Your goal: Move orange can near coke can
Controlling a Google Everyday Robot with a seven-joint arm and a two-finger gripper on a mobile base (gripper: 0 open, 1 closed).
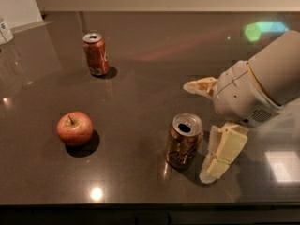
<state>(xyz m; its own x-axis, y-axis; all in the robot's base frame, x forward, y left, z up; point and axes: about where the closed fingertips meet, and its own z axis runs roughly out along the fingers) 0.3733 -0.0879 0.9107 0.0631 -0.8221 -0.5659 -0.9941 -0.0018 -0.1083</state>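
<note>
The gripper point(197, 131) is by the worktop's point(140, 97) front edge, jaws wide, holding nothing. Its near finger point(222, 154) is just beside the orange can point(183, 140). The coke can point(96, 54) stands back-left.

- A single camera view sits above the near edge of the dark table point(140, 186), looking down and across it to the far wall.
- It is close: the tabletop fills nearly the whole frame.
- The gripper point(197, 131) comes in from the right side, fingers apart, just beside the orange can point(183, 144).
</note>
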